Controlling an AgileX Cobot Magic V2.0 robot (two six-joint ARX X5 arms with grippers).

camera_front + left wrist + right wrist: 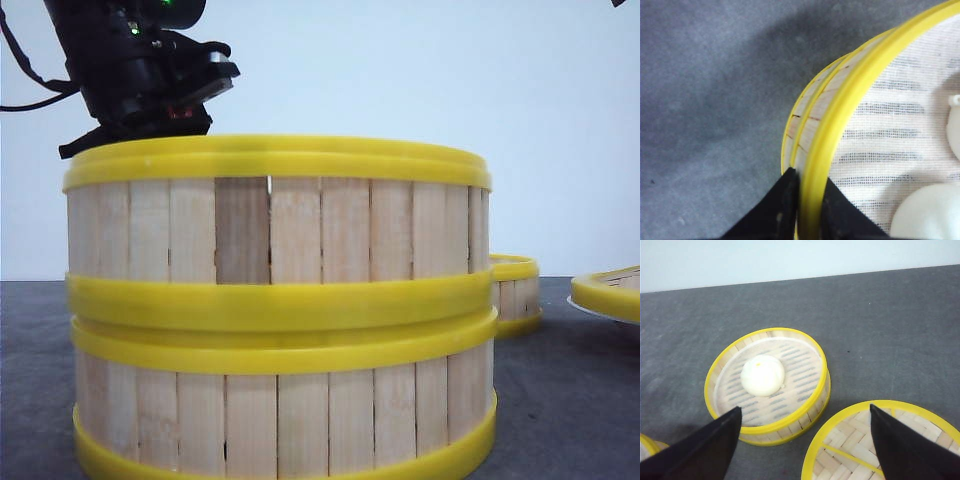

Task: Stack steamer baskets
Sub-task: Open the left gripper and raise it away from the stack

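Observation:
Two steamer baskets stand stacked close to the front camera, the upper one [280,230] resting on the lower one [280,420]. My left gripper [810,200] is shut on the upper basket's yellow top rim [850,95], one finger outside the wall and one inside over the white liner. From the front, the left arm [150,70] shows behind that rim. A third steamer basket [790,422] holding one white bun [762,375] sits apart on the grey table. My right gripper [802,440] hangs open above and in front of it, holding nothing.
White buns [930,215] lie inside the gripped basket. A round woven piece with a yellow rim [880,445] lies beside the third basket, and its edge shows at the far right [610,295]. The third basket stands behind the stack [515,295]. Grey table [890,325] spreads around.

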